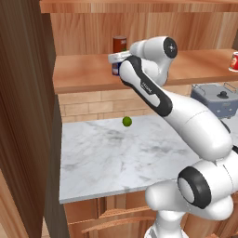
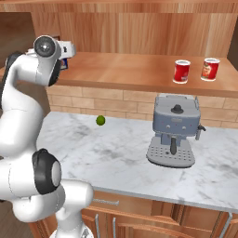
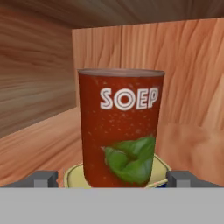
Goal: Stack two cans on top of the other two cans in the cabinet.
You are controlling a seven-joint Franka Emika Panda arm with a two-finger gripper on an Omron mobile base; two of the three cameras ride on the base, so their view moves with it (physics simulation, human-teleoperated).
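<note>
- The cabinet (image 2: 139, 69) spans the wall above the bench (image 2: 125, 153); its lower shelf carries all the cans.
- The coffee machine (image 2: 174, 132) stands on the bench to the right, and a small green fruit (image 1: 127, 121) lies far back near the brick wall.
- The arm reaches to the shelf's left end, where the dark red can (image 3: 120, 127) stands upright on the blue tin (image 3: 81, 177), of which the yellow top and part of the blue side show.
- The fingers (image 3: 113, 179) stand released, one tip either side of the stack's base, touching nothing I can make out.
- Two red cans (image 2: 181, 71) sit side by side, well apart to the right on the same shelf, unstacked.
- Judging by this, one stack is done; the next pick lies far right of the fingers, long axis vertical.
</note>
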